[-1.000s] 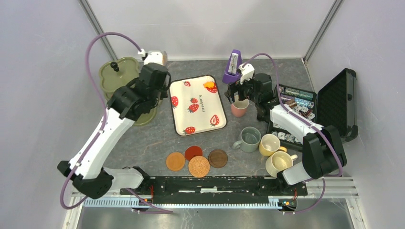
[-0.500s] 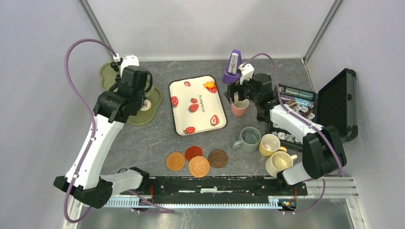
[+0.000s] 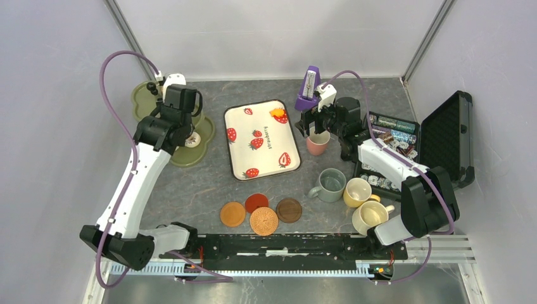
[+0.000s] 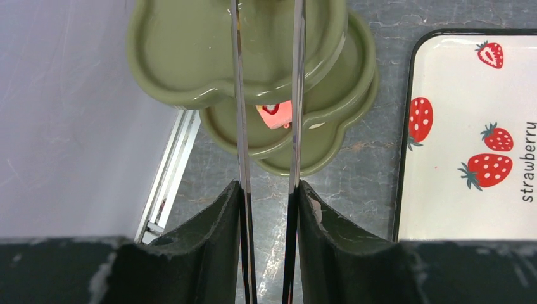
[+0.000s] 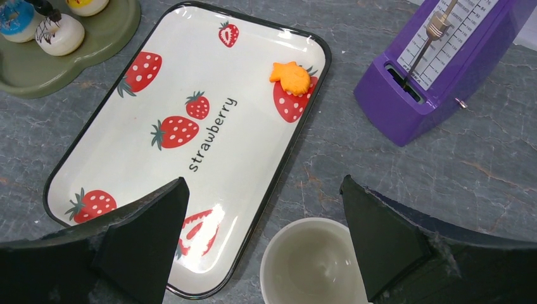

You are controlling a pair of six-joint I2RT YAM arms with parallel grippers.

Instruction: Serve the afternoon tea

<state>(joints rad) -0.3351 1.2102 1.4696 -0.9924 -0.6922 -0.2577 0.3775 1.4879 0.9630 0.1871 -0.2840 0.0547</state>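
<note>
left gripper [image 4: 269, 190] is over the olive-green scalloped tiered stand [image 4: 190, 57]. its fingers are nearly together, each pressed on the outside of one of two thin metal blades [image 4: 239, 126] that run straight ahead with a slim gap between them. a small pink toy pastry [image 4: 277, 115] shows in that gap on a lower tier, against the right blade. whether it's pinched, can't tell. off to the right of those jaws lies the white strawberry-print tray [image 4: 456, 82].

right gripper [image 5: 265, 183] is spread wide and holds nothing, hovering above the pink mug [image 5: 313, 263], whose rim sits between the fingers, just below them. ahead of the jaws an orange toy pastry [image 5: 290, 77] rests on the tray, and the purple metronome [image 5: 437, 69] stands ahead to the right.
</note>
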